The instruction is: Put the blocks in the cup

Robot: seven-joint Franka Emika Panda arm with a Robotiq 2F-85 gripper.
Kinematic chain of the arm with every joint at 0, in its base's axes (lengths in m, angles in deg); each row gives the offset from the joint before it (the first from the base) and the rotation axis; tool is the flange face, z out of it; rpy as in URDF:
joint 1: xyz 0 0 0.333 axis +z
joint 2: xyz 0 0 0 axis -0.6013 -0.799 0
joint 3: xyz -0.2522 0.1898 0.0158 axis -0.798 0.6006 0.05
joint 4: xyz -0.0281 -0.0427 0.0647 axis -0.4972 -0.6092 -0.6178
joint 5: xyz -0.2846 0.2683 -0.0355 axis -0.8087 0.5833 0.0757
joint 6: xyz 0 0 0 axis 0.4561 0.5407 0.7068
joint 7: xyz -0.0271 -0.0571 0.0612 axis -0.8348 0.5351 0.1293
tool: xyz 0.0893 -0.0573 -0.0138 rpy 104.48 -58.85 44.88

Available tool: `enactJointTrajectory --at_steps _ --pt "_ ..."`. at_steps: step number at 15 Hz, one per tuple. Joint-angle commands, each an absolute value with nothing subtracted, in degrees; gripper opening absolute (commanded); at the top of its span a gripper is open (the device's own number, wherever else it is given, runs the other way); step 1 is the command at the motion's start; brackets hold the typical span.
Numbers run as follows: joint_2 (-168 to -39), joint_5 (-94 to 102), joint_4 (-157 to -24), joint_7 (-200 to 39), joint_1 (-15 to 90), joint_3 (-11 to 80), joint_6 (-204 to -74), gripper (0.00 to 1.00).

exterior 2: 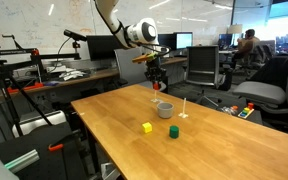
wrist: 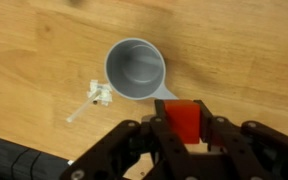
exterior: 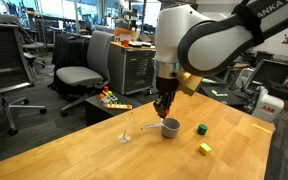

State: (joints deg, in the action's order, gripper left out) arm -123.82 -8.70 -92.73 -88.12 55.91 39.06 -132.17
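Gripper [exterior: 164, 106] pinches the red block [wrist: 187, 120] between its two fingers and hangs above the grey measuring cup [wrist: 136, 68]. The cup stands upright near the middle of the wooden table [exterior: 74, 140], away from every edge. In the wrist view the block sits over the root of the cup's handle, not over the opening, and the bowl looks empty. Judgement: the step in hand is the drop of the first block. To do it well, shift the hand until the cube is centred over the opening. Then come down close to the rim before parting the fingers, since a small cube released from height may bounce out or nudge so light a cup. Keep the fingers off the handle. A thin upright stick on a small clear base stands just beside the cup, so any sideways correction should not brush it. The green block [exterior 2: 173, 132] and yellow block [exterior 2: 147, 127] lie apart on bare wood, between the cup and the table's near edge in that exterior view. Hard to read:
- how high the block is above the rim;
- how deep the block sits in the fingers;
- the stick's outline, which is nearly lost against the wood.

Neither loose block shows in the wrist view.
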Motion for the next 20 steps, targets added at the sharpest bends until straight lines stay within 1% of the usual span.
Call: enactJointTrajectory --at_steps 1,14,20 --pt "-122.35 -9.82 -93.24 -90.62 55.04 37.48 -132.28 0.09" --pt "-124.45 -8.62 -97.47 -93.34 53.87 37.21 -132.69 0.09" --pt "-126.49 -8.65 -97.35 -93.33 53.36 37.14 -132.80 0.09"
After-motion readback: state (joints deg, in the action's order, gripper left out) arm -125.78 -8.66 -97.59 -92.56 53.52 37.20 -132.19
